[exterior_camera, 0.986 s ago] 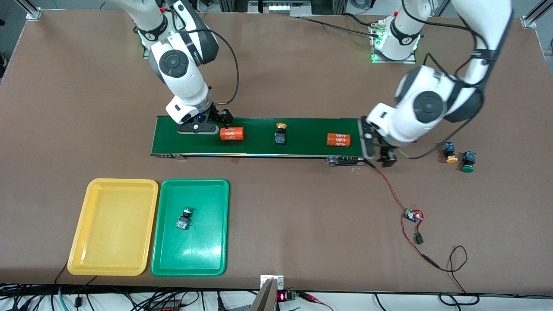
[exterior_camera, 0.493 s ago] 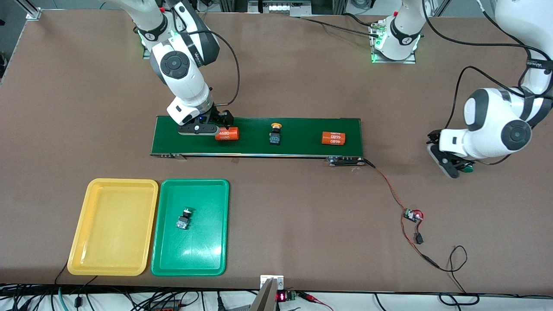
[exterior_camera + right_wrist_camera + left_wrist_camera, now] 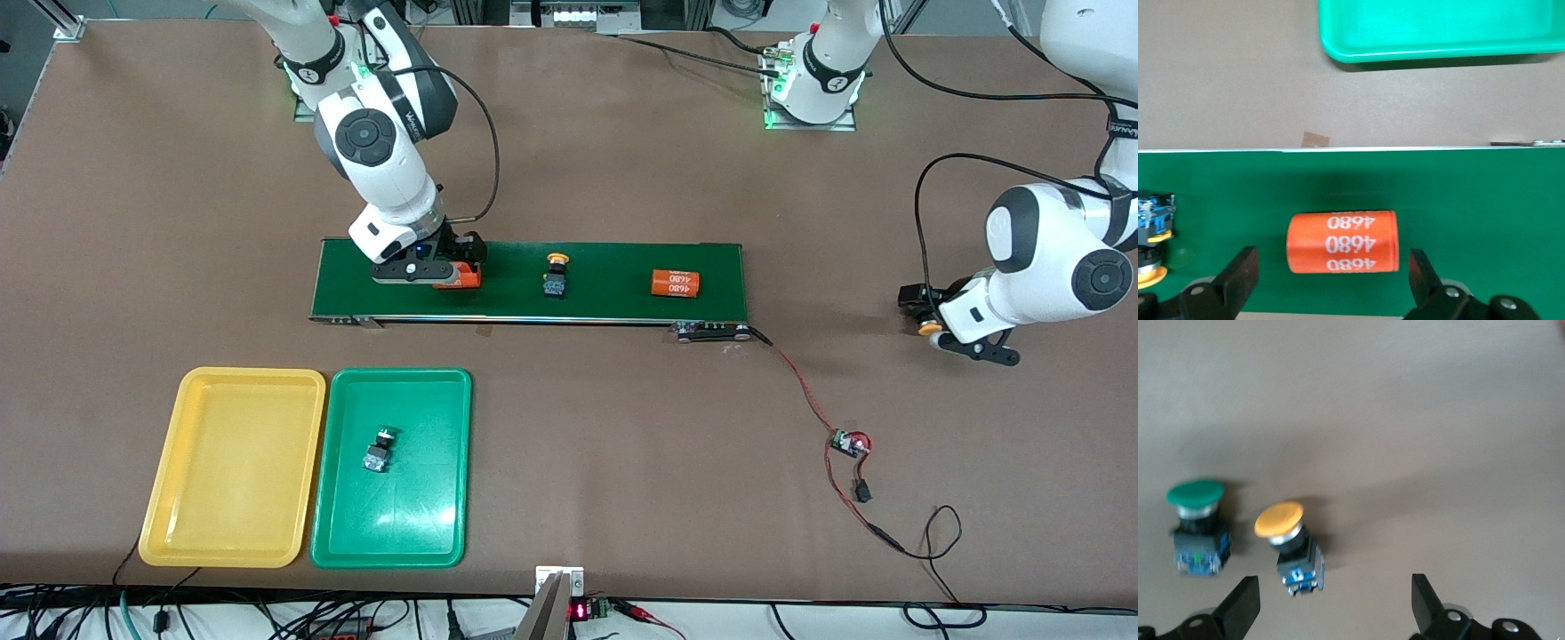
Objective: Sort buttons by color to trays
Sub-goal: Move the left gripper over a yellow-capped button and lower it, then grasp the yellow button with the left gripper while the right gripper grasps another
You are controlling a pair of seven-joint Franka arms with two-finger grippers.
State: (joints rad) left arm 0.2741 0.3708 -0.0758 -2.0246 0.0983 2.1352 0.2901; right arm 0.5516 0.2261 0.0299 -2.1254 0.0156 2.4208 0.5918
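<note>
Brown table [image 3: 622,160] carries a dark-green conveyor belt [image 3: 605,307]. Yellow tray [image 3: 233,467] empty; green tray [image 3: 391,524] holds one green button [image 3: 380,449]. Right gripper [image 3: 425,271], jaws released, straddles an orange cylinder [image 3: 1341,242]. Left gripper [image 3: 1335,603], released, hovers over yellow button [image 3: 1288,540], offset toward one finger [image 3: 1241,607], beside another green button [image 3: 1198,523].

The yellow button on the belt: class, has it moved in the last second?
Yes. The yellow button has travelled along the belt toward the right arm's end, nearer the right hand.
</note>
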